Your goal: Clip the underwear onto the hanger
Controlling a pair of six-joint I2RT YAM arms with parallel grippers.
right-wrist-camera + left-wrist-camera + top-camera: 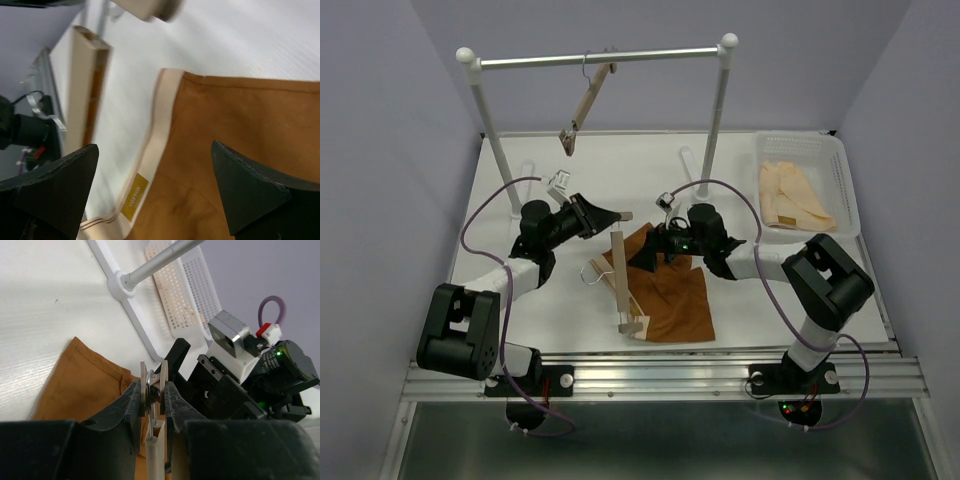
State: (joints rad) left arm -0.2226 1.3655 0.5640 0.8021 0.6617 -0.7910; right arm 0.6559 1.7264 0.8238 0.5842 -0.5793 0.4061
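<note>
The hanger is held up above the table, a light-wood bar with a clip at each end. My left gripper is shut on the clip at its far end; in the left wrist view the fingers squeeze the clip's wooden paddles together. The rust-brown underwear lies flat to the right of the bar, its tan waistband facing the bar. My right gripper is open and empty just above the underwear's top corner, its jaws straddling the waistband.
A second hanger hangs from the steel rail on white posts at the back. A white basket with pale cream garments stands at the back right. The right arm is close in front of the left gripper.
</note>
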